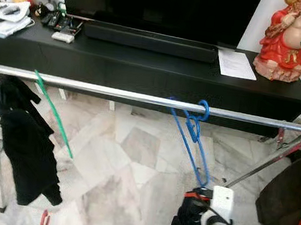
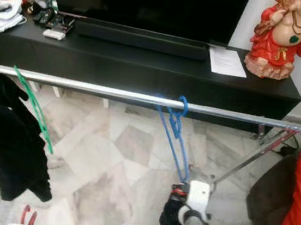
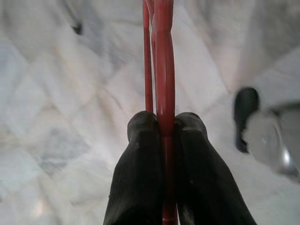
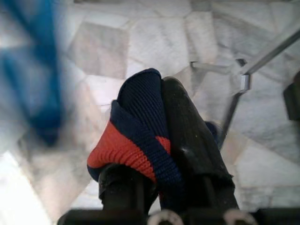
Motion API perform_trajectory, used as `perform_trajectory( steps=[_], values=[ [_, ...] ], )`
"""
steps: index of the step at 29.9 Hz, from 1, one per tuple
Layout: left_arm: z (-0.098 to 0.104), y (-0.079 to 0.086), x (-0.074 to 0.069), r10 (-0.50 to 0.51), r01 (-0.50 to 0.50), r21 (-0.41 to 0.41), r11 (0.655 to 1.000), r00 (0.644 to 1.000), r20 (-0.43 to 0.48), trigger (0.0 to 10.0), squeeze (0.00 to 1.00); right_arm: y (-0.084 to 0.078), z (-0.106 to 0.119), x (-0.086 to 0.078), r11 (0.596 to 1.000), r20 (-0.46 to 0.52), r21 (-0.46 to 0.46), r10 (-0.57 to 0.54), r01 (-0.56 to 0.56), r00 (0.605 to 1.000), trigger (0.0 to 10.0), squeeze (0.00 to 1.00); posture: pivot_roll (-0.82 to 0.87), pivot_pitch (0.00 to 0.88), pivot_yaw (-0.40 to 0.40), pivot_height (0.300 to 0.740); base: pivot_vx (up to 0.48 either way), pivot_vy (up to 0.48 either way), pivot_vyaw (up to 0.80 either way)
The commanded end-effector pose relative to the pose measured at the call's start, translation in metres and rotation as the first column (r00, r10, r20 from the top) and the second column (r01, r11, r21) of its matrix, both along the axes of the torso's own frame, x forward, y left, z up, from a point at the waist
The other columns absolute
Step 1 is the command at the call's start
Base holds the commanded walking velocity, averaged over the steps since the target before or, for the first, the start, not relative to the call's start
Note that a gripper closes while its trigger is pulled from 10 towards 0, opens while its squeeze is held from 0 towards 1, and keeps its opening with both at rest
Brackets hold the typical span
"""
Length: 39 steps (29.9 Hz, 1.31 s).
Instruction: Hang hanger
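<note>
Already a blue hanger (image 1: 192, 130) hangs on the rail (image 1: 114, 93); the right gripper (image 4: 159, 122) just below clenches a knitted cloth (image 4: 136, 136). Low left, the left gripper (image 3: 164, 126) grips a red hanger (image 3: 161, 61), probably next.

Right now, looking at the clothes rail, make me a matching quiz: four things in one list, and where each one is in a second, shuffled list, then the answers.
Things
1. blue hanger
2. green hanger
3. red hanger
4. navy and red cloth

Places
A. pinched in the left claw
B. hooked on the rail, right of middle
C. gripped in the right claw
D. hooked on the rail beside the black garment

Pairs: 1-B, 2-D, 3-A, 4-C
</note>
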State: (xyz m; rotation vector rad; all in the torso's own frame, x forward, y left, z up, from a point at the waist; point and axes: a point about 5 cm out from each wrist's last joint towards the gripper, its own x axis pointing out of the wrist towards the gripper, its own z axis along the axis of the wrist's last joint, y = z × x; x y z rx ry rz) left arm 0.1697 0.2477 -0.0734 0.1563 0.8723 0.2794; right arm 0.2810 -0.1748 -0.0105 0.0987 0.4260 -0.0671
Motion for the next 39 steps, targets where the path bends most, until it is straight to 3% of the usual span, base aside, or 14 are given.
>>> perform_trajectory(
  steps=[1, 17, 39],
  values=[
    [-0.007, -0.004, -0.012, 0.019, -0.019, -0.012, 1.0, 0.999, -0.041, 10.0, 0.0, -0.01, -0.001, -0.003, 1.0, -0.005, -0.016, -0.022, 0.022, 1.0, 10.0, 0.0, 0.03, 0.175, -0.027, 0.74, 0.0, 0.48, 0.0],
    [-0.009, -0.006, -0.012, 0.011, -0.012, -0.021, 1.0, 0.999, -0.047, 10.0, 0.0, -0.009, -0.001, -0.003, 1.0, -0.005, -0.013, -0.024, 0.024, 1.0, 10.0, 0.0, 0.03, 0.177, -0.024, 0.74, 0.0, 0.454, 0.0],
    [-0.013, -0.014, -0.016, -0.03, 0.027, -0.064, 0.998, 0.998, -0.057, 10.0, 0.0, -0.014, 0.003, 0.001, 0.998, 0.006, -0.027, -0.052, 0.052, 0.999, 10.0, 0.0, 0.03, 0.175, -0.022, 0.74, -0.034, 0.0, 0.0]
  ],
)
